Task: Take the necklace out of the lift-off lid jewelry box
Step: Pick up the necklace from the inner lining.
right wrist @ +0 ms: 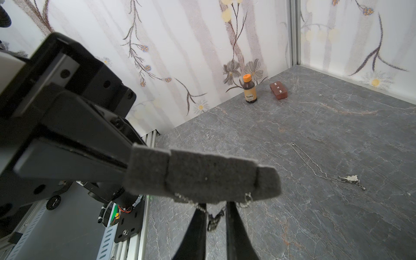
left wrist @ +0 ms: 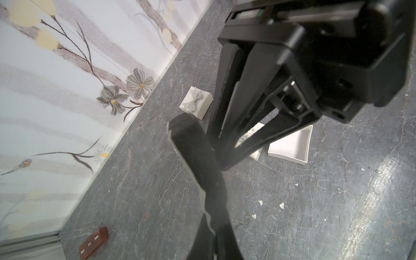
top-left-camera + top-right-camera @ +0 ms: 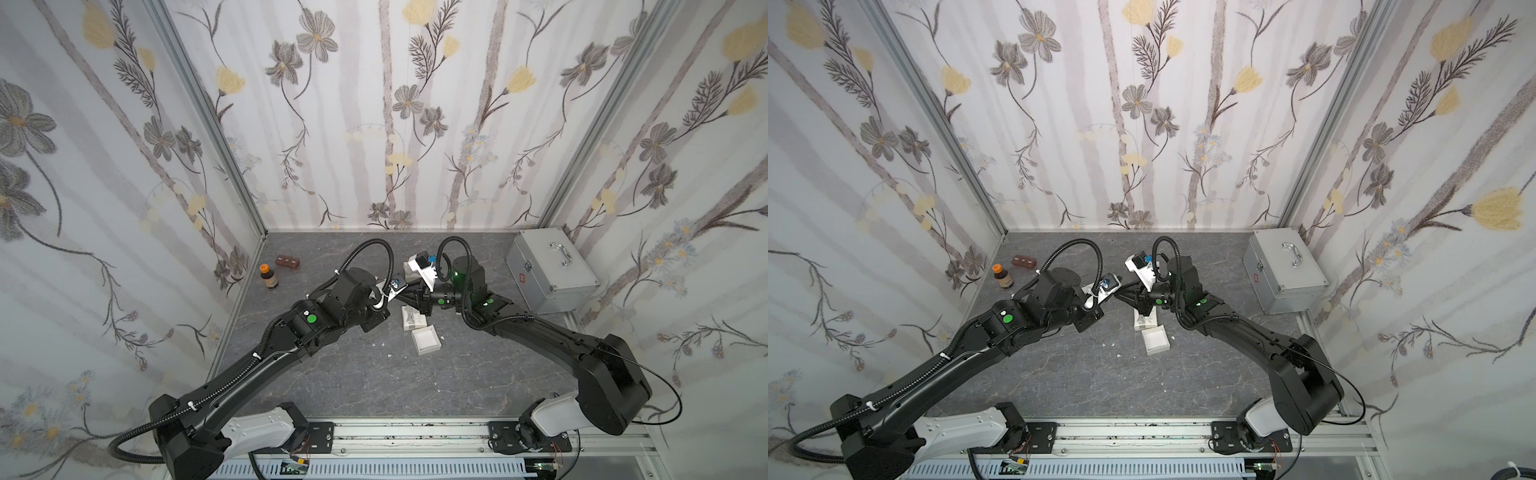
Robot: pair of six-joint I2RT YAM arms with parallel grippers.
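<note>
A dark grey foam insert hangs above the table, and my left gripper is shut on it. A thin silver necklace dangles from the insert's lower edge. Its dark pendant hangs in the narrow gap of my open right gripper. Both grippers meet mid-table in both top views, the right one facing the left. The open white box base sits just in front of them beside a white lid with a bow. Another lid with a grey bow lies near the back wall. Another silver chain lies flat on the table.
A silver metal case stands at the back right. A brown bottle with an orange cap and a brown three-part pill box sit at the back left by the wall. Small white crumbs dot the grey table.
</note>
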